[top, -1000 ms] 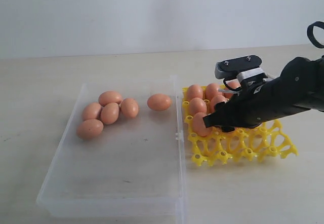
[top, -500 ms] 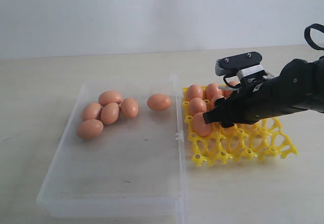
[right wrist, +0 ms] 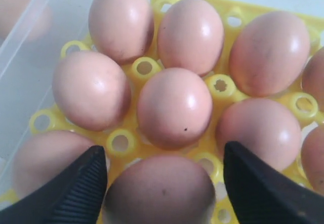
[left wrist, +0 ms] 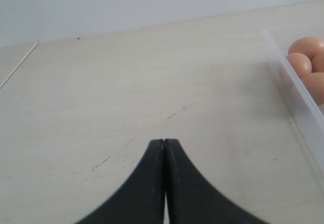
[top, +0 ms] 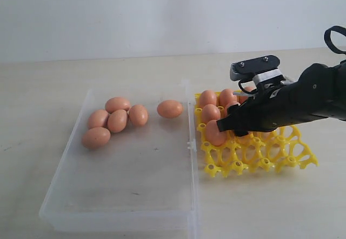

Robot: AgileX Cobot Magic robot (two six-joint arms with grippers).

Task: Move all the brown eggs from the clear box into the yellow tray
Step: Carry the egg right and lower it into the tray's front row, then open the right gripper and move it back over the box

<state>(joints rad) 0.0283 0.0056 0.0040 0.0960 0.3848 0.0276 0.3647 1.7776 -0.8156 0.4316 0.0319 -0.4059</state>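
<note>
Brown eggs (top: 210, 112) in yellow tray (top: 281, 160), right tool (right wrist: 165, 155) wide astride 1, left tool (left wrist: 164, 142) closed

A plain pale wall (top: 162, 12) is rising behind a light, faintly scratched table (top: 48, 82) that is filling the foreground; soft, even light is falling across both.

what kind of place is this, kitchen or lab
Probably a robot test bench, not a kitchen: pale tabletop, blank wall, and a black right gripper over a yellow tray beside a clear box of brown eggs.
</note>
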